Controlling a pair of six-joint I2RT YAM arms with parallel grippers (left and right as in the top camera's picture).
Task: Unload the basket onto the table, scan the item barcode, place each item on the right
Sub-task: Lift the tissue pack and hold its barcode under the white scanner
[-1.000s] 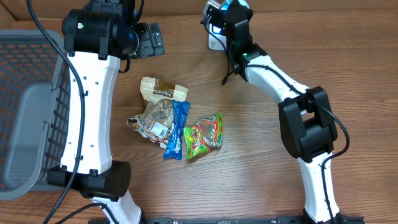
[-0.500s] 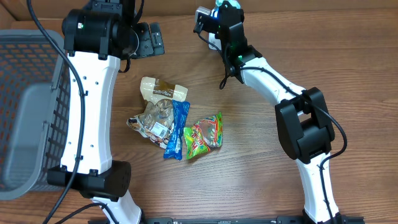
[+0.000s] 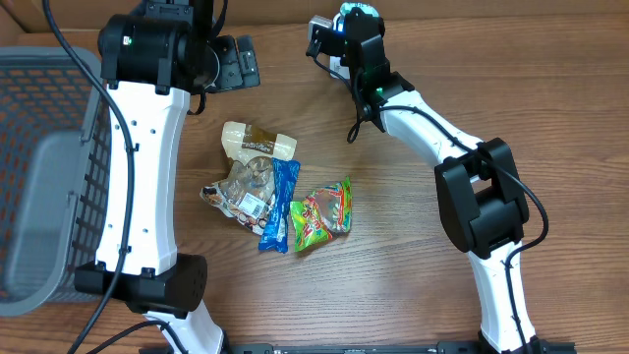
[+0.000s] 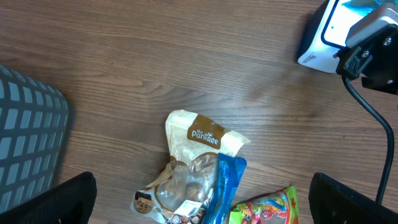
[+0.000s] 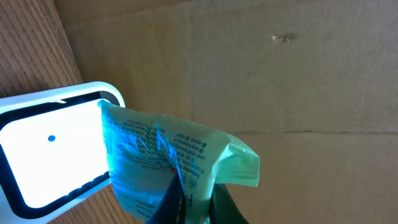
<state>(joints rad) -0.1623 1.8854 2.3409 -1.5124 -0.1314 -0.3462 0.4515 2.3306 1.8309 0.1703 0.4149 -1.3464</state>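
At the far left we see the grey basket (image 3: 39, 147) standing on the table (image 3: 393, 275). Just right of it the left gripper (image 3: 234, 63) hangs over the table's far edge with its jaws spread wide and nothing between them; in its wrist view the two dark fingers (image 4: 59, 198) sit at the bottom corners of the picture. Below it, near the middle of the table, we find a small pile: a Pantree nut bag (image 3: 257, 143) with a clear window, a blue packet (image 3: 281, 205) lying across its right side, and a candy bag (image 3: 321, 213) touching the blue packet on the right. Further right, at the back edge, stands the white scanner (image 4: 326, 37), its window glowing. The right gripper (image 3: 354, 15) is closed tight on the green packet (image 5: 168, 162), pinching it by one edge, so the packet stands out beyond the fingers (image 5: 171, 198). The packet's printed face is turned to the scanner window and is washed blue by its light. It sits right at the window's rim, with cardboard (image 5: 249, 74) behind it; we cannot tell whether packet and scanner touch.
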